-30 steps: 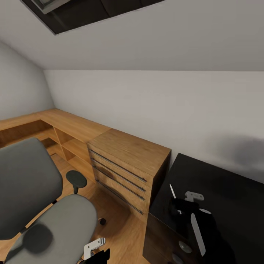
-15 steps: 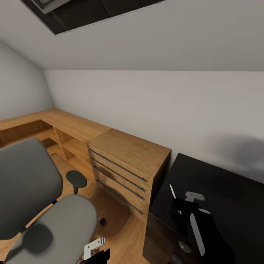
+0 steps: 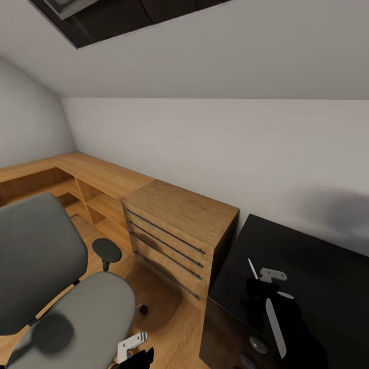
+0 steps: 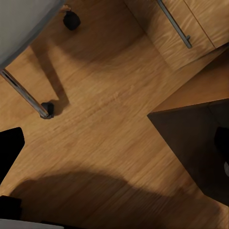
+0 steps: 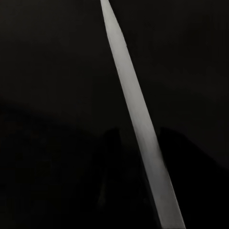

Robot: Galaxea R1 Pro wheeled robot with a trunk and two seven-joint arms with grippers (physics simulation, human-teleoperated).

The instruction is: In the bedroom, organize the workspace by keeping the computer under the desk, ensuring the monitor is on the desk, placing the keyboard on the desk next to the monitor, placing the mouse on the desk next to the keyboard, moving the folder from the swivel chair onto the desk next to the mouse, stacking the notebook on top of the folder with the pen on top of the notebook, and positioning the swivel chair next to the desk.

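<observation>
The grey swivel chair (image 3: 61,287) stands at the lower left with nothing on its seat. The glossy black desk (image 3: 318,256) fills the lower right. My right gripper (image 3: 258,288) hovers over the desk's near-left corner, shut on the pen (image 3: 252,268), a slim white stick poking up out of it. In the right wrist view the pen (image 5: 138,129) runs lengthwise between the dark fingers against the black top. My left gripper (image 3: 139,356) hangs low beside the chair, open, its black fingertips (image 4: 9,148) apart over the plank floor.
A low oak drawer unit (image 3: 174,225) stands between chair and desk, joined to oak shelving (image 3: 77,189) along the wall. A dark-framed skylight (image 3: 128,15) is overhead. Chair castors (image 4: 46,109) and the desk corner (image 4: 191,138) are near my left gripper.
The pen's free end has swung to the right in my right gripper. Both arms, the chair and the view stay as they were.
</observation>
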